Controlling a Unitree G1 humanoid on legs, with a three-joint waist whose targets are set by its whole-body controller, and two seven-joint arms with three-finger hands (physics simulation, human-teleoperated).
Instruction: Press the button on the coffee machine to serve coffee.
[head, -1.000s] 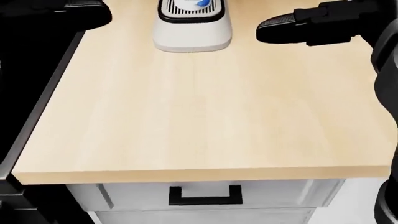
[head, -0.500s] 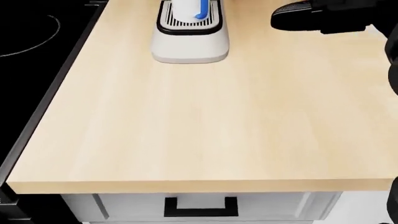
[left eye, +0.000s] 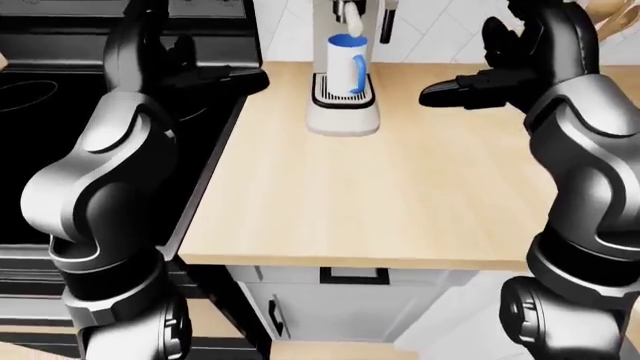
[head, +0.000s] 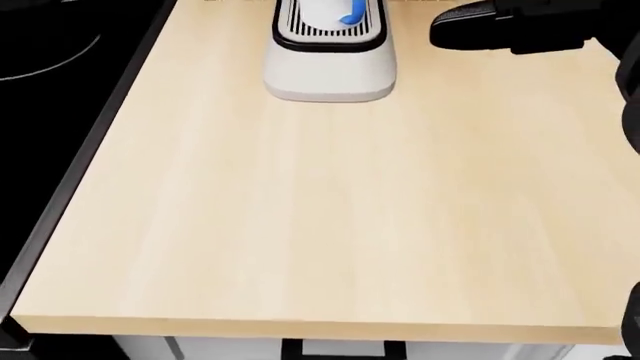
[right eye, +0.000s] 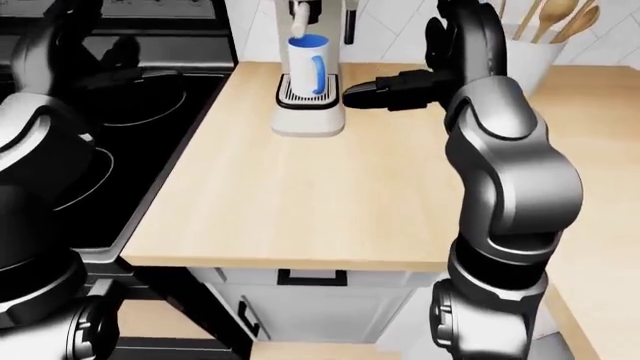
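The white coffee machine (left eye: 343, 112) stands at the top of the wooden counter (left eye: 400, 202), its upper part cut off by the view's top edge. A white mug with a blue handle (left eye: 346, 64) sits on its drip tray under the spout. No button shows in any view. My right hand (left eye: 450, 94) is raised to the right of the mug, fingers stretched out towards it, apart from the machine. My left hand (left eye: 215, 75) is raised over the stove to the left of the machine, open and empty.
A black stove (left eye: 60, 105) adjoins the counter's left edge. A white holder with wooden utensils (right eye: 535, 41) stands at the top right. A white drawer with a black handle (left eye: 354, 276) sits under the counter's near edge.
The head view has shifted: the machine's base now sits further right, the counter fills more of the picture and the drawer has nearly dropped out. My left hand has left the head view.
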